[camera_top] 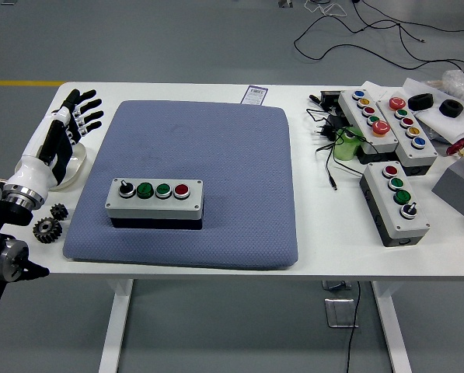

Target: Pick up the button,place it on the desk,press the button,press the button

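the left robot hand (61, 132), white and black with five fingers, is hovering left of the blue-grey textured pad (197, 183), fingers spread and holding nothing. two small dark metal gears (50, 224) are lying just left of the pad's near corner on the white surface (317, 245). the grey rectangular button box with a black knob, two green buttons and one red button (155, 200) is sitting on the pad's near left part. right of the pad, well apart, three more grey button boxes (393, 155) are resting beside tangled black cables (325, 128).
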`<control>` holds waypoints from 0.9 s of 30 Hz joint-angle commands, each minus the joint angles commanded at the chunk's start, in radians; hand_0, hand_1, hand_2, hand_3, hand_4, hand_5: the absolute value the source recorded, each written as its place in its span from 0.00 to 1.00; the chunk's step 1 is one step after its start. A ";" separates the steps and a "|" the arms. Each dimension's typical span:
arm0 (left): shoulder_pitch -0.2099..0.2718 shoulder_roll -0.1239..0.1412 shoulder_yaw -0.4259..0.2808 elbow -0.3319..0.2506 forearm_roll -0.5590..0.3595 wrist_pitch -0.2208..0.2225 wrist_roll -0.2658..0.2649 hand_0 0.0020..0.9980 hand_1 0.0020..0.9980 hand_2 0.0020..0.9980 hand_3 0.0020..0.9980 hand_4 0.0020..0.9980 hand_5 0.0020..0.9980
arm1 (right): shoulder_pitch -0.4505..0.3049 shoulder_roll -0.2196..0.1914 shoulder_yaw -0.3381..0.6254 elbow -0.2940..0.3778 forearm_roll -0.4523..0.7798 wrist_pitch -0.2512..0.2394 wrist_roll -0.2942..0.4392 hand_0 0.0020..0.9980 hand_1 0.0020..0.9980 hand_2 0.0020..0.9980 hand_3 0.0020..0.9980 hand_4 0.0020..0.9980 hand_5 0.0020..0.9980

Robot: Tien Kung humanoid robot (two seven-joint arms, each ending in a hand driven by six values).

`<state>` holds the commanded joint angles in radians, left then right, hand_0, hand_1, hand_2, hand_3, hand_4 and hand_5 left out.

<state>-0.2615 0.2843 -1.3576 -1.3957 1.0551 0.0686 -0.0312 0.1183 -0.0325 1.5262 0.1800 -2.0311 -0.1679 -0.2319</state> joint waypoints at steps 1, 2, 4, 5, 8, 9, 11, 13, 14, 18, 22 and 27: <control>0.002 -0.003 -0.004 0.001 0.001 0.000 0.000 0.81 0.84 0.88 0.87 0.72 1.00 | 0.000 0.000 0.001 0.000 -0.001 0.000 0.000 0.67 0.66 0.68 0.62 0.31 0.17; 0.004 -0.006 -0.008 0.002 0.002 0.000 -0.001 0.81 0.84 0.88 0.87 0.72 1.00 | 0.000 0.001 0.003 0.000 -0.002 0.000 0.000 0.67 0.66 0.68 0.62 0.31 0.17; 0.009 -0.011 -0.013 0.003 0.006 -0.001 0.000 0.81 0.84 0.88 0.87 0.72 1.00 | 0.001 0.002 0.006 0.000 -0.004 0.000 0.000 0.67 0.66 0.68 0.62 0.31 0.17; 0.011 -0.012 -0.014 0.003 0.008 -0.002 0.000 0.80 0.83 0.87 0.87 0.73 1.00 | 0.001 0.002 0.007 0.000 -0.005 0.000 -0.001 0.67 0.66 0.68 0.62 0.31 0.17; 0.021 -0.017 -0.019 0.003 0.015 -0.004 0.004 0.80 0.83 0.87 0.87 0.73 1.00 | 0.000 0.002 0.010 0.000 -0.009 0.000 -0.002 0.67 0.66 0.68 0.62 0.31 0.17; 0.024 -0.019 -0.021 0.003 0.019 -0.004 0.005 0.80 0.83 0.87 0.87 0.73 1.00 | 0.000 0.002 0.010 0.000 -0.010 0.000 -0.002 0.67 0.66 0.68 0.62 0.31 0.17; 0.031 -0.024 -0.028 0.003 0.022 -0.004 0.005 0.80 0.83 0.87 0.86 0.73 1.00 | -0.001 0.003 0.011 0.000 -0.012 0.000 -0.003 0.67 0.66 0.68 0.62 0.31 0.17; 0.039 -0.030 -0.037 0.002 0.029 -0.005 0.006 0.80 0.83 0.87 0.86 0.73 1.00 | -0.002 0.003 0.011 0.000 -0.014 0.001 -0.003 0.67 0.66 0.68 0.62 0.31 0.17; 0.043 -0.034 -0.043 0.001 0.034 -0.005 0.007 0.80 0.83 0.87 0.86 0.73 1.00 | -0.004 0.004 0.011 0.000 -0.016 0.001 -0.004 0.67 0.66 0.68 0.62 0.31 0.17; 0.056 -0.048 -0.062 0.003 0.065 -0.009 0.013 0.80 0.83 0.85 0.86 0.73 1.00 | -0.008 0.004 0.013 0.000 -0.022 0.002 -0.005 0.67 0.66 0.68 0.62 0.31 0.17; 0.069 -0.062 -0.074 0.004 0.104 -0.022 0.015 0.80 0.83 0.85 0.86 0.73 1.00 | -0.010 0.004 0.015 0.000 -0.028 0.003 -0.004 0.67 0.66 0.68 0.62 0.31 0.17; 0.086 -0.085 -0.085 -0.001 0.136 -0.051 0.022 0.80 0.82 0.84 0.85 0.73 1.00 | -0.012 0.005 0.014 0.000 -0.030 0.003 -0.004 0.67 0.66 0.68 0.62 0.31 0.17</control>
<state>-0.1758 0.1991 -1.4425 -1.3968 1.1914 0.0178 -0.0088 0.1064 -0.0275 1.5406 0.1800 -2.0613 -0.1644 -0.2358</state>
